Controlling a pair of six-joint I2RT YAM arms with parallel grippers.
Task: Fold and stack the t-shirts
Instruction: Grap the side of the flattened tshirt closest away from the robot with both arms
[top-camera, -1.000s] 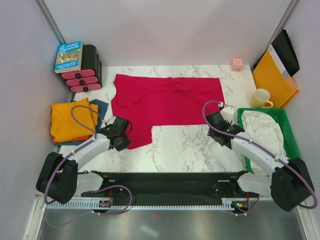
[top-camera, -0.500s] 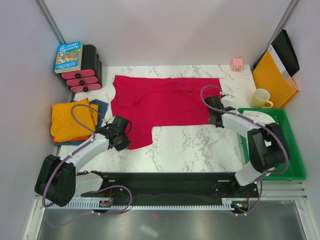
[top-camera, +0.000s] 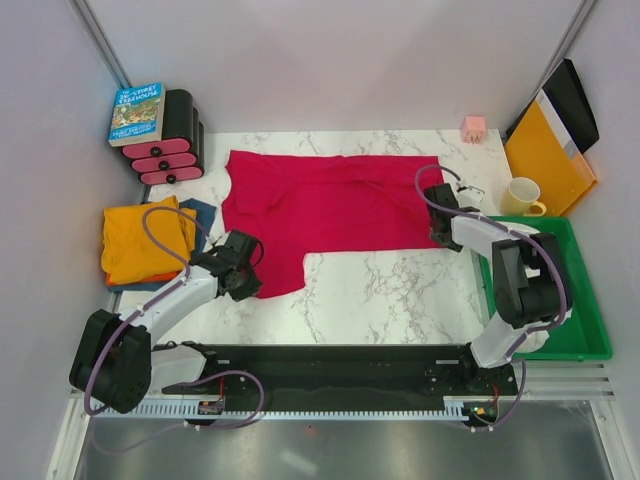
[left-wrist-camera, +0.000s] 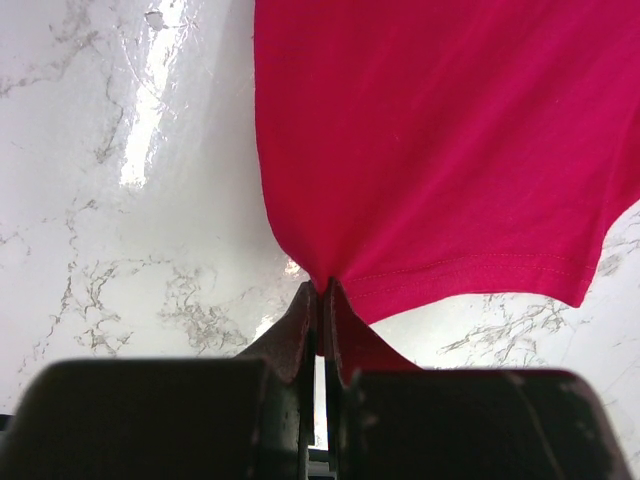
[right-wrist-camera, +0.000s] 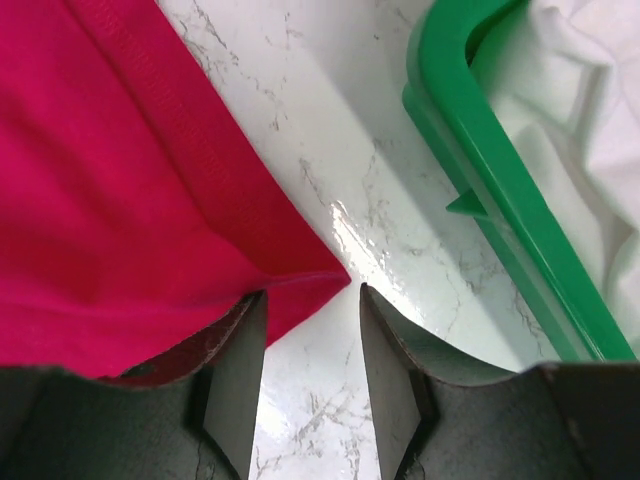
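Only wrist views show left fingers (left-wrist-camera: 295, 345) pinching the hem of the crimson red fabric t-shirt (left-wrist-camera: 450, 150), right fingers (right-wrist-camera: 235, 375) half-spread around its corner.

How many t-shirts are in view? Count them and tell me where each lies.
3. The crimson t-shirt lies spread mid-table; the orange t-shirt sits folded at the left, on the dark blue t-shirt. The white cloth in the green bin may hide more.
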